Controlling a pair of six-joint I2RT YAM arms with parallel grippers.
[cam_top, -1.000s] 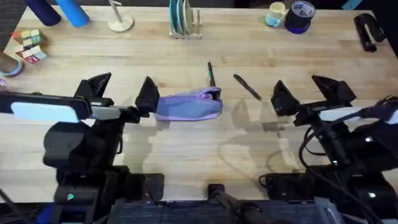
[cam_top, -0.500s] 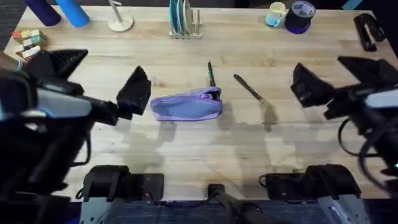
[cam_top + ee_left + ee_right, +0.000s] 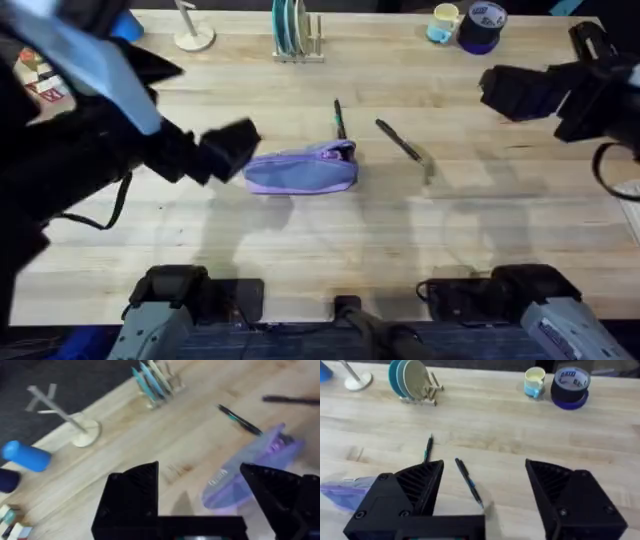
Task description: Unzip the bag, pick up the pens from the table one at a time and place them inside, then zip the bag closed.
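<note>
Both pincers, left pincer and right pincer, gape wide, empty, above the tabletop; bag lies unzipped, awaiting grasp.

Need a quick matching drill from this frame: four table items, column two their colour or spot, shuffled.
Items:
1. bag
2. mug
3. tape roll
4. plate rack

Descriptions:
A. dark blue, far edge, just right of the mug
B. lavender, mid-table beside two pens
C. far edge near the centre, holding teal plates
D. pale yellow and light blue

Pairs: 1-B, 2-D, 3-A, 4-C
</note>
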